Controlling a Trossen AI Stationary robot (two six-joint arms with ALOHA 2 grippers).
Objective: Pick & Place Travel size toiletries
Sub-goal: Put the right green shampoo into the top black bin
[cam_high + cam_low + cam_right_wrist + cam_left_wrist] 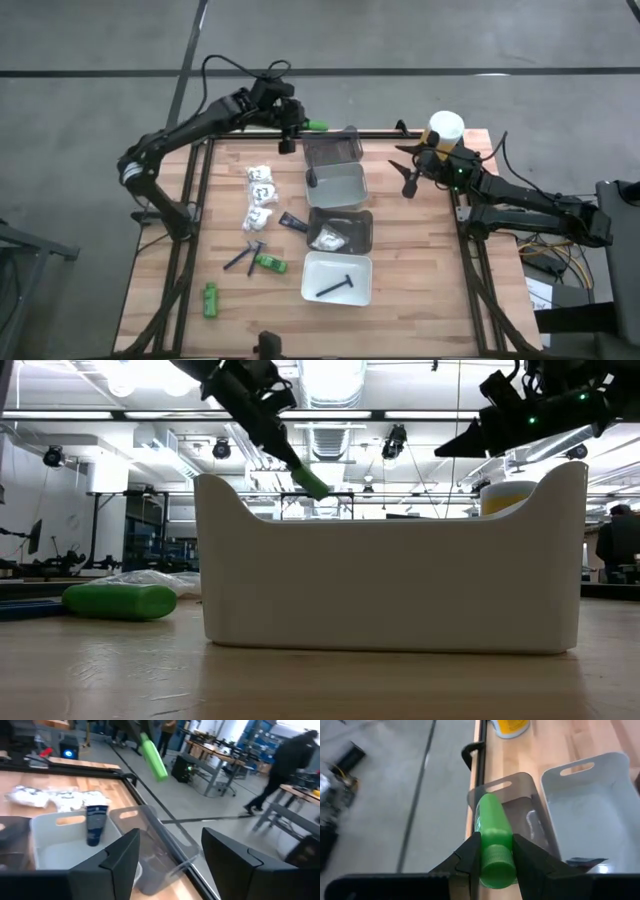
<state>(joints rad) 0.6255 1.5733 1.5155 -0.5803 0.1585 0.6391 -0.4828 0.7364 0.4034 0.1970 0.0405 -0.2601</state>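
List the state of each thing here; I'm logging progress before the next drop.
Left claw: shut on green bottle, above the far grey tray.
Right claw: open, empty, by the yellow container.
White tray: holds a dark razor stick.
Two green bottles: lying on the table.

A: Bottle (493, 837) in the left gripper (495, 865)? Bright green, ridged cap same green; gripper fingers black.
B: Trays?
A: Far tray (333, 148) smoky grey see-through, next tray (338, 186) pale grey, near tray (336, 279) white with a black stick (335, 287) in it.
B: Table?
A: Table (420, 260) light wood planks, black frame. White crinkly packets (262, 195), two more green bottles (210, 299). Container (444, 130) yellow, white cap. Dark blue tube (96, 824).
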